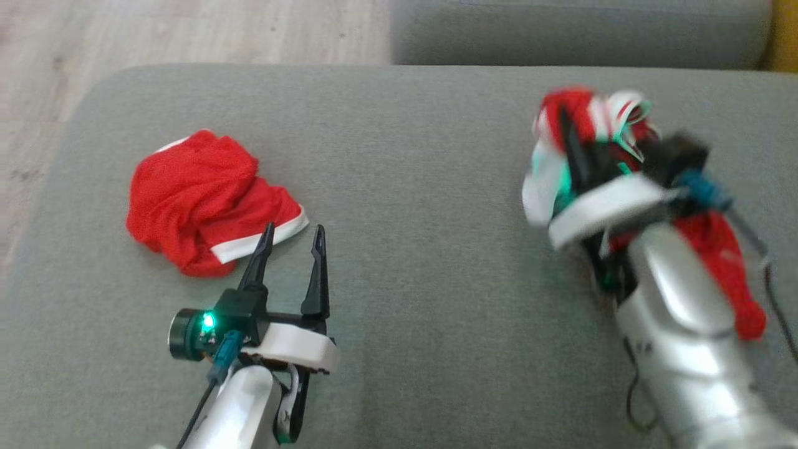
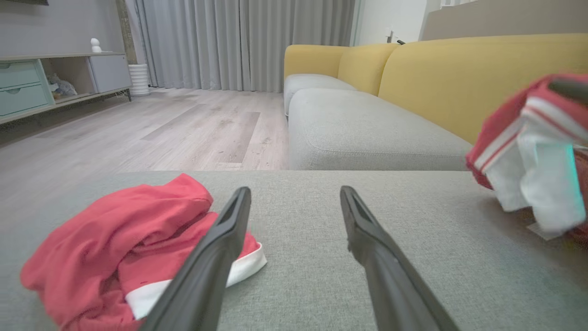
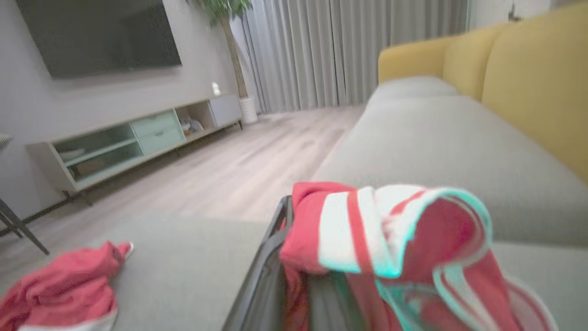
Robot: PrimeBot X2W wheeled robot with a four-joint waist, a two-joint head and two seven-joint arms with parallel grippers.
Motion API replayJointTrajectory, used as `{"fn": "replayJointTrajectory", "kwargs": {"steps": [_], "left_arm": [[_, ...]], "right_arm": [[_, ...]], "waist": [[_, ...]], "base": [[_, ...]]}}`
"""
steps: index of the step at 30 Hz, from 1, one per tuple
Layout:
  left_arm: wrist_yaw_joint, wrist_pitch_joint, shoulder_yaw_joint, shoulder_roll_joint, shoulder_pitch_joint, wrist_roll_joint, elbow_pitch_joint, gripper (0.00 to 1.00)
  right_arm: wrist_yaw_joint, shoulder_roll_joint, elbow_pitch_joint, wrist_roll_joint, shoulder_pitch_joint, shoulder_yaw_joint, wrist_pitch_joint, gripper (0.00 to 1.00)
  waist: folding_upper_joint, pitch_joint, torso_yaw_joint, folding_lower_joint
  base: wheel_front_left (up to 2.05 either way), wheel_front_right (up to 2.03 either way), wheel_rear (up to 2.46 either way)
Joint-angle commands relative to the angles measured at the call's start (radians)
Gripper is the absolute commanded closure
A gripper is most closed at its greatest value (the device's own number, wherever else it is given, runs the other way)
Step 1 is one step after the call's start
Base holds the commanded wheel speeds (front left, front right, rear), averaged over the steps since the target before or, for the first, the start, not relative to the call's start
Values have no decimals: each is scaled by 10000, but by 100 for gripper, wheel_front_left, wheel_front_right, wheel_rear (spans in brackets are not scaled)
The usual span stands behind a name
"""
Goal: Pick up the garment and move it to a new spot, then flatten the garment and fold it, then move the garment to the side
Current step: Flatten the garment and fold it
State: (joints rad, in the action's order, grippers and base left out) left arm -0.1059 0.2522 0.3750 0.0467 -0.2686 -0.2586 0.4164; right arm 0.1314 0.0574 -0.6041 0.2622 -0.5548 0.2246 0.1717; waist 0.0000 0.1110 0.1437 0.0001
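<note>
The right pincer is clenched on the striped garment, which hangs bunched near the grey ottoman's right edge, with the ottoman's middle to its left. The released left pincer sits just beside the red garment near the left edge.

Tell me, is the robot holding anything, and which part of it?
Its right hand grips the red-and-white garment by a bunched fold; which part is unclear. The left hand is empty.

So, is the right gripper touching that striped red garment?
Touching: right wrist view shows the right gripper shut on the striped red garment, cloth draped over it.
</note>
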Motion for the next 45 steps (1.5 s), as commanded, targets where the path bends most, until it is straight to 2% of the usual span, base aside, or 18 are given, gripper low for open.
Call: {"fn": "replayJointTrajectory", "kwargs": {"steps": [1, 10, 13, 16, 17, 18, 20, 24, 27, 32, 35, 38, 40, 45], "left_arm": [[-80, 95, -230, 36, -321, -73, -300, 0], [-126, 95, -251, 36, -100, -149, -349, 0], [-121, 95, -151, 36, -127, -208, -419, 0], [-143, 95, -31, 36, -183, -282, -487, 0], [-151, 95, 17, 36, -210, -304, -494, 0], [-160, 95, 71, 36, -240, -325, -496, 0], [-190, 95, 181, 36, -308, -382, -512, 0], [-286, 95, 269, 36, -405, -447, -570, 0], [-326, 95, 226, 36, -430, -436, -571, 0], [-365, 95, 42, 36, -442, -374, -573, 0], [-348, 95, -121, 39, -408, -281, -609, 0], [-316, 95, -306, 57, -343, -186, -670, 0], [-285, 95, -425, 72, -300, -128, -713, 0], [-187, 95, -595, 72, -183, 6, -809, 0]], "right_arm": [[-7, -72, 441, -16, -666, 63, 173, 100], [-7, -72, 710, -140, -1928, -404, -75, 100], [-7, -72, 488, -218, -1988, -41, -375, 100], [-7, -72, 67, -158, -2100, 790, -703, 100], [-7, -72, -154, -93, -2173, 1161, -832, 68], [-7, -72, -399, 86, -2244, 1631, -1009, 0], [-7, -72, -834, 564, -2413, 2696, -1326, 0], [-7, -21, -1703, 420, -2896, 4344, -1255, 0], [-7, -33, -1939, 903, -2933, 4918, -891, 0], [-7, 54, -2084, 1149, -2733, 5137, -41, 0], [-7, 189, -2100, 1081, -2376, 4694, 564, 0], [-7, 304, -1843, 891, -1755, 3767, 831, 0], [-7, 406, -1492, 602, -1203, 2937, 883, 0], [-7, 413, 427, -410, 786, 300, 896, 0]], "waist": [[0, -138, 251, -1], [0, -298, 716, -1], [0, -170, 858, -1], [0, 71, 983, -1], [0, 156, 1031, -1], [0, 228, 1087, -1], [0, 371, 1198, -1], [0, 608, 1277, -1], [0, 655, 1227, -1], [0, 575, 911, -1], [0, 436, 546, -1], [0, 300, 115, -1], [0, 208, -202, -1], [0, 22, -923, -1]], "base": [[0, 0, 0], [0, 0, 0], [0, 0, 0], [0, 0, 0], [0, 0, 0], [0, 0, 0], [0, 0, 0], [0, 0, 0], [0, 0, 0], [0, 0, 0], [0, 0, 0], [0, 0, 0], [0, 0, 0], [0, 0, 0]]}}
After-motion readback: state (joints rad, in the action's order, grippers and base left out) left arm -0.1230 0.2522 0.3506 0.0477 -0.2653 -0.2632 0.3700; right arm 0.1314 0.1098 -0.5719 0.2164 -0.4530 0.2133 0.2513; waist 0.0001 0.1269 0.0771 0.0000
